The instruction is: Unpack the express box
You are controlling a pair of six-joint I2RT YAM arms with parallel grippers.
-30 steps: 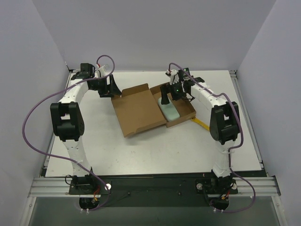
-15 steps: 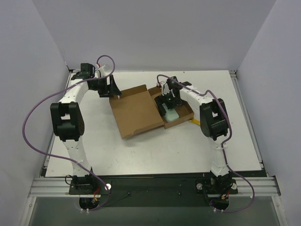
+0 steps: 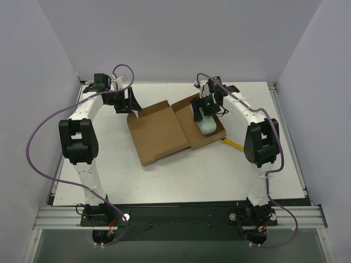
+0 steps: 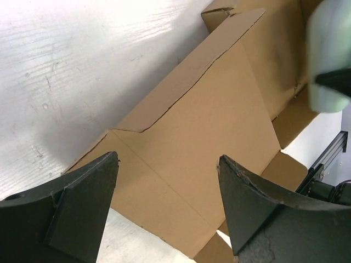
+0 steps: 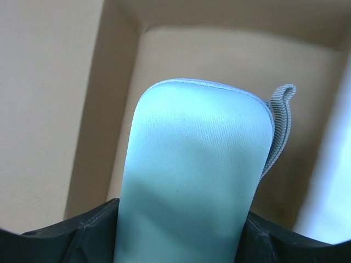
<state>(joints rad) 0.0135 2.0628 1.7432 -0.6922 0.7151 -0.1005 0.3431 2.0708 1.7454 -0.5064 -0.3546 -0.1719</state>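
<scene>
Tabletop (image 3: pixel 164 175) white, walls (image 3: pixel 175 38) grey; left gripper (image 4: pixel 167 158) spread, right gripper (image 3: pixel 203 112) clasping green pouch (image 5: pixel 192 164).

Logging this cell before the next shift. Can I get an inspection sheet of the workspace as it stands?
Surface: white table, flat, no damage seen.
Job's things: express box lies open, lid flat to the left; pale green pouch over its tray.
Clutter: yellow object by the box's right side.
Grippers: left gripper open above the lid; right gripper shut on the pouch.
Cables: purple cables loop off both arms, clear of the box.
Surroundings: plain walls on three sides; metal rail at the near edge.
</scene>
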